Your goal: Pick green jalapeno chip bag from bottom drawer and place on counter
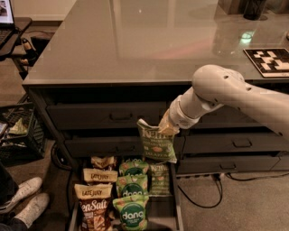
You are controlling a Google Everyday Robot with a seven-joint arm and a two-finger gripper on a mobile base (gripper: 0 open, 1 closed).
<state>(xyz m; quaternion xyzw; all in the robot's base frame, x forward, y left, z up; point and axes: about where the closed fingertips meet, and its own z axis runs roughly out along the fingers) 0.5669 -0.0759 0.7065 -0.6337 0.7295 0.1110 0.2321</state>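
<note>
My gripper (163,128) is shut on the top edge of the green jalapeno chip bag (156,143), which hangs in the air in front of the closed drawer fronts, above the open bottom drawer (174,205). The bag shows pale "Kettle" lettering and a chip picture. My white arm (226,92) reaches in from the right. The glossy grey counter (135,40) lies above and behind the bag.
The drawer holds green "dang" bags (132,212), brown-and-cream bags (94,205) and another green bag (159,179). A black-and-white marker tile (271,61) and a dark object (253,9) sit on the counter's right. A crate (18,131) and a person's white shoes (22,198) are at left.
</note>
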